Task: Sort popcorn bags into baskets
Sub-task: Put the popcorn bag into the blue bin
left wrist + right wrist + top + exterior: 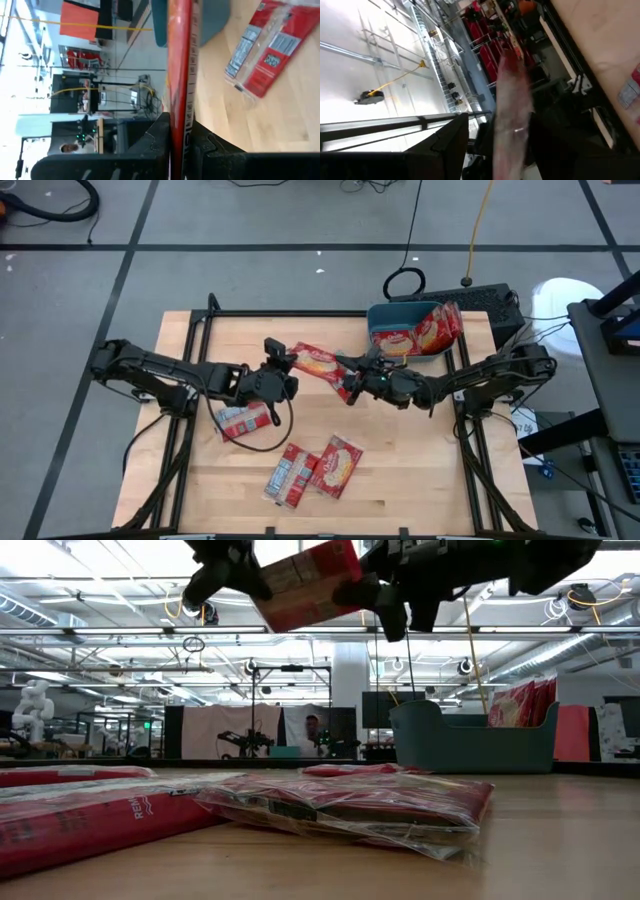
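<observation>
Table [400, 480] of light wood is seen from above, with both dark arms reaching in toward its middle. Teal-blue bin [385, 315] sits just behind the right gripper [352, 387], at the table's far edge; two red popcorn bags [425, 332] are leaned inside it, one poking over the rim. In the low view the bin [470, 740] is seen well behind the raised grippers.

One red bag [318, 365] is held in the air between the two grippers, tilted, above the table. Left gripper [283, 358] is clamped tight on that bag's near end; in the left wrist view the bag's edge [179, 75] is seen pinched between the dark fingers [150, 145]. Right gripper is at the bag's other end with fingers spread fairly wide around it; in the right wrist view a blurred bag [512, 115] is seen between them, but whether it is pressed cannot be told.

Below the left gripper, one bag with a white-grey label [243, 420] is lying flat on the wood. Nearer the table's front edge, below both grippers, two more bags [315, 468] are lying side by side, touching.
</observation>
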{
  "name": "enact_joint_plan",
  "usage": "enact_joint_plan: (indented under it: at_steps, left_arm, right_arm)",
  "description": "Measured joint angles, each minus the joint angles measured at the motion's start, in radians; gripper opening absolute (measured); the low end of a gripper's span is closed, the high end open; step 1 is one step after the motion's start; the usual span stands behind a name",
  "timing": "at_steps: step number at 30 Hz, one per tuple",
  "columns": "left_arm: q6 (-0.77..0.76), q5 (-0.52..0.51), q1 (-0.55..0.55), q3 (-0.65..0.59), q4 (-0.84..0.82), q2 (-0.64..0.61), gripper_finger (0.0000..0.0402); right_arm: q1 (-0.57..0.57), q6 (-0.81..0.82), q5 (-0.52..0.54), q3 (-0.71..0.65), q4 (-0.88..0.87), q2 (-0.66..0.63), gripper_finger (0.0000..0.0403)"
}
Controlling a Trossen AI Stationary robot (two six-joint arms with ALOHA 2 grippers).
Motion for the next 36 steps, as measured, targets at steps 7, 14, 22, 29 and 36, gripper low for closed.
enact_joint_plan:
  at_steps: [7,14,22,29,36]
  left_arm:
    - [-0.020,0.001,-0.013,-0.001,-0.016,0.016,0.0030]
    - [-0.030,0.005,0.000,-0.002,-0.015,0.015,0.0030]
    - [-0.027,0.017,0.006,-0.002,-0.016,0.015,0.0030]
    - [-0.037,0.023,0.007,-0.002,-0.016,0.015,0.0030]
    - [-0.145,0.062,0.008,-0.002,-0.033,0.015,0.0037]
  right_arm:
    - [-0.003,-0.002,-0.024,0.000,-0.023,-0.001,0.0162]
    - [-0.002,-0.007,-0.054,0.000,-0.074,-0.002,0.0117]
    - [-0.003,-0.009,-0.052,0.000,-0.125,-0.001,0.0076]
    - [-0.015,-0.027,-0.049,0.000,-0.123,-0.001,0.0043]
    - [-0.032,-0.068,-0.050,-0.002,-0.118,-0.001,0.0019]
